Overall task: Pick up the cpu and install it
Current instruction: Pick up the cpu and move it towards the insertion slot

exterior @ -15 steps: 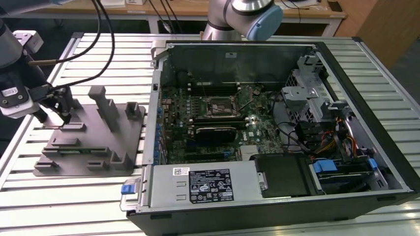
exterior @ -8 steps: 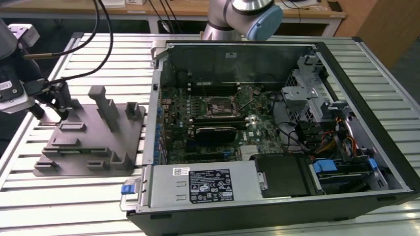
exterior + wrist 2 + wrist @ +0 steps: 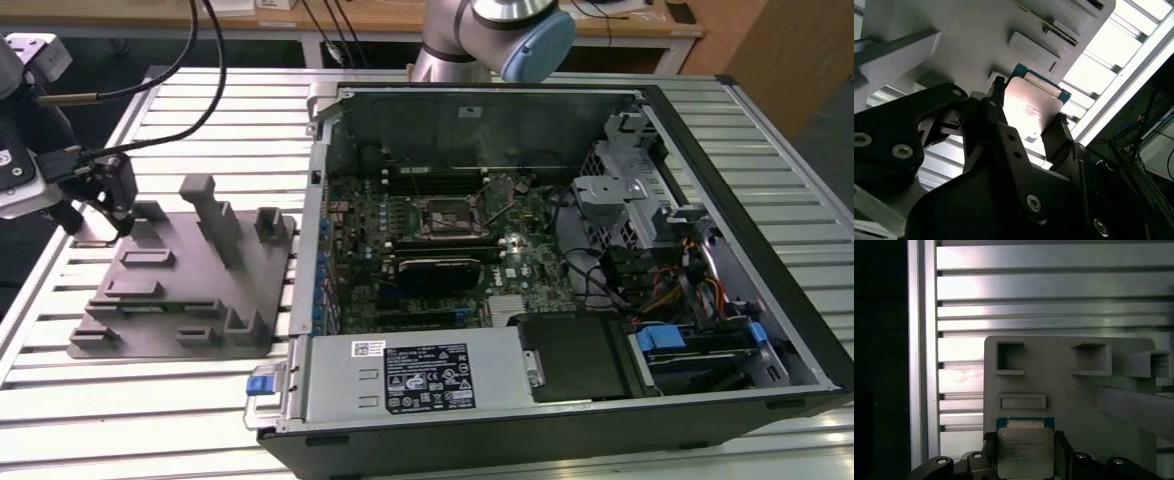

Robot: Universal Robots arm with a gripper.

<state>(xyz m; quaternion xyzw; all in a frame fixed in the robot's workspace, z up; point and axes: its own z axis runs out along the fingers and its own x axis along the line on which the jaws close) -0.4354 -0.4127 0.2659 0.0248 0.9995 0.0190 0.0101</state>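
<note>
jaws on cpu at tray corner

gripper (image 3: 114, 195) sits at the exterior view's left, over the far corner of the grey tray (image 3: 174, 300) on the table (image 3: 200, 120), well apart from the socket (image 3: 447, 213). in both wrist views the cpu (image 3: 1025, 452) lies between the jaws, silver lid up, and the jaws look clenched on two opposite edges. it's lifted off the tray. judged light, stiff and thin, with a slick lid and a fragile underside. best held by the edges, kept level, with a gentle squeeze.
</note>
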